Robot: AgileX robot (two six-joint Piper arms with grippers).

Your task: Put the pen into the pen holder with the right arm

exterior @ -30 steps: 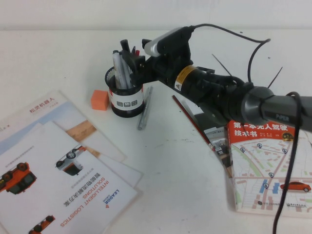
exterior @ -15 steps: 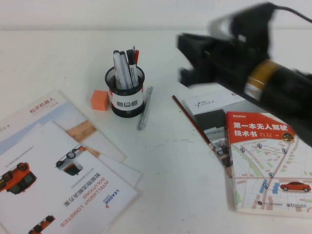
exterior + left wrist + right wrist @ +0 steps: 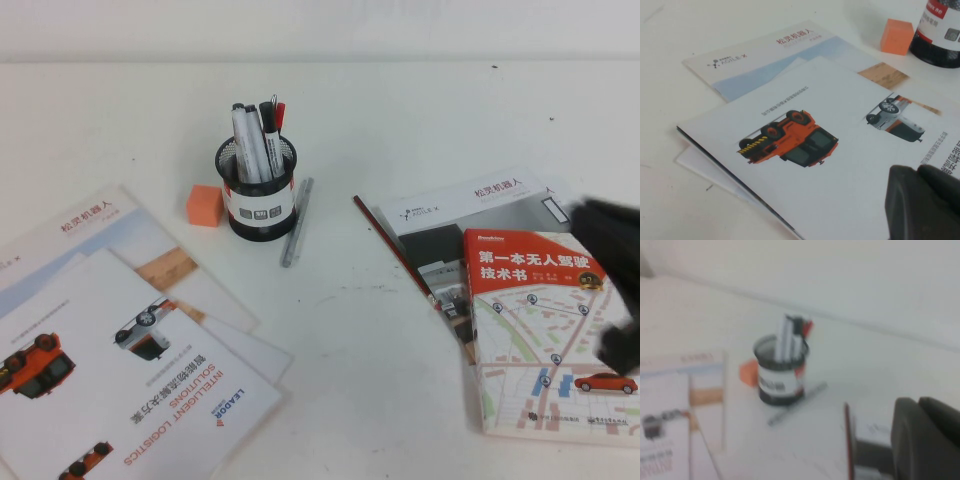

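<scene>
The pen (image 3: 269,138), a white-barrelled marker with a black cap, stands upright in the black mesh pen holder (image 3: 259,205) beside a silver-grey pen and a red-tipped one. The holder also shows in the right wrist view (image 3: 779,374), with the pen barrels (image 3: 788,337) sticking out of it. My right arm (image 3: 612,275) is a blurred dark shape at the right edge, over the book and far from the holder. My right gripper (image 3: 920,412) is shut and empty. My left gripper (image 3: 917,174) is shut and empty, low over the brochures at the left.
A slim silver-grey pen (image 3: 297,222) lies on the table right of the holder. An orange block (image 3: 204,205) sits to its left. A thin reddish-brown stick (image 3: 395,250) lies along the books (image 3: 545,340) at the right. Brochures (image 3: 120,360) cover the front left.
My right arm has drawn back from above the pen holder to the right edge of the table. The pen stays standing in the holder.
</scene>
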